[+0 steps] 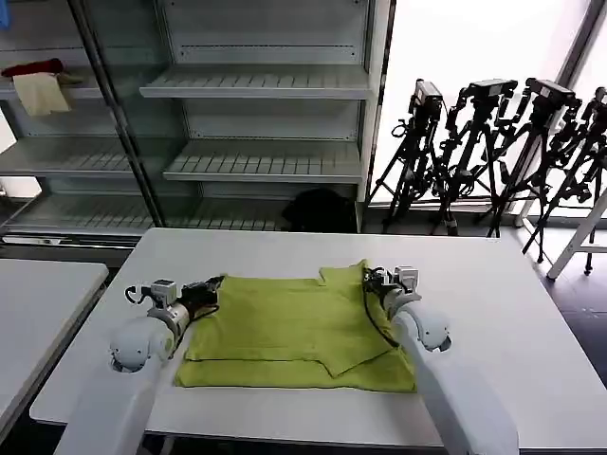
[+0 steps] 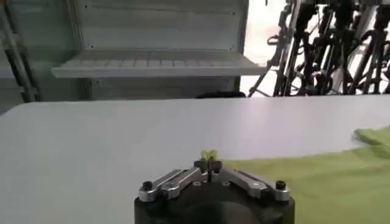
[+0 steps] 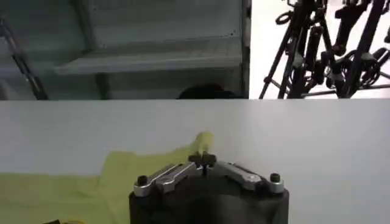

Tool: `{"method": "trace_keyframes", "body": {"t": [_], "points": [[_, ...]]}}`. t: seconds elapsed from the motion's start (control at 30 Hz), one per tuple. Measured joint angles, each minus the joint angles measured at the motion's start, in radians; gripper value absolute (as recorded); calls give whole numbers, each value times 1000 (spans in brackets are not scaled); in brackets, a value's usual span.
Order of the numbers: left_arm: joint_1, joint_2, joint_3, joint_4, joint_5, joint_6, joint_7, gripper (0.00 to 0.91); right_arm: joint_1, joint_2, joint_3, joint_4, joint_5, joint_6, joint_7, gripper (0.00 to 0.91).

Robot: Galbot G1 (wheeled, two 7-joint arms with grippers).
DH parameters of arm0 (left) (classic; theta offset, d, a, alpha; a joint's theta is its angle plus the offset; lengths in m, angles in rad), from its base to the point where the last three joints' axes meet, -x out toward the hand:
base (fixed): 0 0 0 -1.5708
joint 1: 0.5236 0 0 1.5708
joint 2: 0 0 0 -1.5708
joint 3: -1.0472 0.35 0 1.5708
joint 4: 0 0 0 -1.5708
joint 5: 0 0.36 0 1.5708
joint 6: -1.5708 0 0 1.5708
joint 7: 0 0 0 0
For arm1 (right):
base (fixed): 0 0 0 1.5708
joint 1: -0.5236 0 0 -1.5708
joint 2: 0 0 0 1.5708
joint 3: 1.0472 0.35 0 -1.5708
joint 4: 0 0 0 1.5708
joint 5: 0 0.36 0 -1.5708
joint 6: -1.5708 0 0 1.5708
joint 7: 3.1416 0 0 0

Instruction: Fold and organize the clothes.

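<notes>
A lime yellow-green T-shirt [image 1: 285, 327] lies partly folded on the white table [image 1: 493, 322], a sleeve turned in over its right half. My left gripper [image 1: 214, 284] is shut on the shirt's far left corner; a pinch of green fabric [image 2: 209, 155] pokes up between its closed fingers. My right gripper [image 1: 367, 276] is shut on the far right corner, where a tuft of fabric [image 3: 204, 143] stands above the closed fingers. In the left wrist view the shirt [image 2: 329, 182] spreads away to one side; in the right wrist view the shirt [image 3: 67, 189] spreads to the other.
Metal shelving [image 1: 256, 90] stands behind the table, with a red cloth [image 1: 33, 68] and a cream cloth [image 1: 40, 93] on an upper left shelf. Camera tripods [image 1: 503, 152] lean at the back right. A second white table [image 1: 38, 303] adjoins on the left.
</notes>
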Motion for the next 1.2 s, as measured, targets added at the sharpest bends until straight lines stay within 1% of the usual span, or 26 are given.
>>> {"method": "trace_keyframes", "body": {"t": [0.27,0.53,0.67,0.83,1.2], "points": [[47,12,-39,-93,-70,-2,-6,0,-99,-29,38,165,63,-1,32,0],[157,17,-98,-209,-122,-4,19,0,-281,-39,91,348,85,1,31,0],[217,16,-129,-255,-134,-5,42,0,-377,-39,127,424,81,3,22,0],[286,20,-163,-301,-140,-6,68,0,-485,-35,172,483,68,6,9,0],[406,18,-207,-358,-107,-14,111,0,-624,-18,228,535,14,8,-23,0]]}}
